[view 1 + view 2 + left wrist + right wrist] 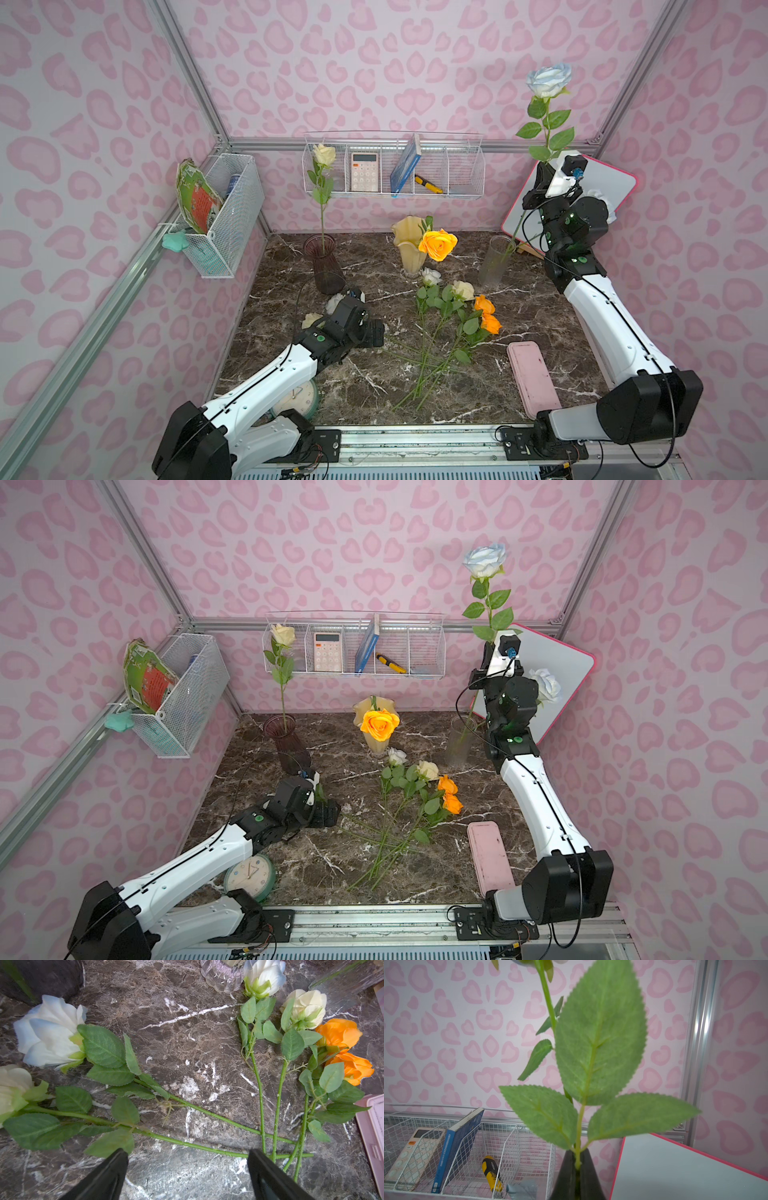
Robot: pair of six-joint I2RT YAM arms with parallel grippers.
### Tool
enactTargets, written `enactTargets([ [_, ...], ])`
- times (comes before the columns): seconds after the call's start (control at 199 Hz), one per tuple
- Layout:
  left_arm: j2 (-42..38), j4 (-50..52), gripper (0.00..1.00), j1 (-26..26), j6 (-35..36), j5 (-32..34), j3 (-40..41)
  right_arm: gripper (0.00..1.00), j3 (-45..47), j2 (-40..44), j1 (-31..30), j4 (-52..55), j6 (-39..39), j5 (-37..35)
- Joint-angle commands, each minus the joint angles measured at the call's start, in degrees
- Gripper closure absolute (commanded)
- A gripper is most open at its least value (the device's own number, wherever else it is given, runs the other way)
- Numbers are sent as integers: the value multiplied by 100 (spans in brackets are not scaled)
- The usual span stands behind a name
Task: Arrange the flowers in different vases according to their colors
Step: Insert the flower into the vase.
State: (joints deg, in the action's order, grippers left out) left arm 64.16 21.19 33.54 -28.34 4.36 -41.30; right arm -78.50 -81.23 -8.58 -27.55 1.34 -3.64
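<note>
Left tool (pixel 188 1169), jaws wide apart, low over the marble worktop (pixel 540 307) above two loose flowers, pale-blue rose (pixel 48 1031) and cream rose (pixel 12 1088). Dark vase (pixel 326 266) holding one cream rose (pixel 324 154). Yellow vase (pixel 409 243) holding an orange rose (pixel 437 244). Four loose roses (pixel 455 309) lying mid-worktop. Clear vase (pixel 493 259) receiving the stem end of the blue-tinged rose (pixel 547 81). Right tool (pixel 577 1164) clamped on that stem.
</note>
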Motion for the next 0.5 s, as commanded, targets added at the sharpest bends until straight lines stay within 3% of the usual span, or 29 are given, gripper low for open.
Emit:
enactTargets([
  [0.0, 67, -142, 5, -1, 20, -14, -14, 100, 1, -62, 87, -499, 33, 94],
  [0.496, 351, -283, 5, -2, 39, -40, -88, 100, -297, -451, 223, -576, 66, 233],
])
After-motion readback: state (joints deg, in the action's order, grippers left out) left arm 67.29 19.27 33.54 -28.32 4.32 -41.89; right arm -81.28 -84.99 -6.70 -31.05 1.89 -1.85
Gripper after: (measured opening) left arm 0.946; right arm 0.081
